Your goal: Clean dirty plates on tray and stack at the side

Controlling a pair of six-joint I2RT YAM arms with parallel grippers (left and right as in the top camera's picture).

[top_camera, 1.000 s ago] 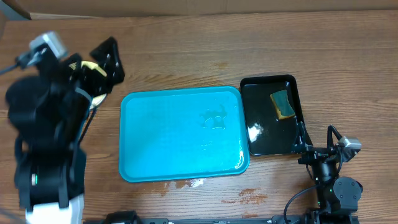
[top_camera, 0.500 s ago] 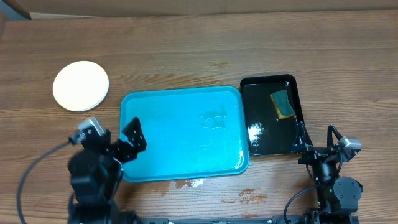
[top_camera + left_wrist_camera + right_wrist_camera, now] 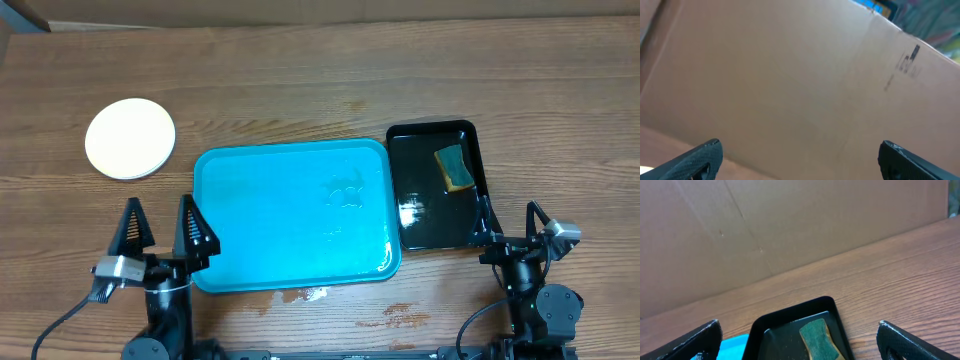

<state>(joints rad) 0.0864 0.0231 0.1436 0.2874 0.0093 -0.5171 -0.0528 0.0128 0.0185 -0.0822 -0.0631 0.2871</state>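
Observation:
The plates (image 3: pixel 130 138) lie as one round pale stack on the wood at the far left, apart from the tray. The turquoise tray (image 3: pixel 280 215) sits mid-table, bare of plates, with water smears on its right side. My left gripper (image 3: pixel 160 230) is open and empty at the tray's front left corner; in its wrist view the jaws (image 3: pixel 800 160) frame only a cardboard wall. My right gripper (image 3: pixel 510 225) is open and empty near the front edge, by the black tray; its wrist view shows the jaws (image 3: pixel 800 340) spread wide.
A smaller glossy black tray (image 3: pixel 465 235) stands right of the turquoise one and holds a green and yellow sponge (image 3: pixel 455 167), also seen in the right wrist view (image 3: pixel 820 337). Water spots (image 3: pixel 310 294) lie on the wood before the tray. A cardboard wall (image 3: pixel 790 225) backs the table.
My left arm has drawn back from the plates at the far left to the front edge beside the tray, its gripper empty. The plate stack is uncovered. The right arm has not moved.

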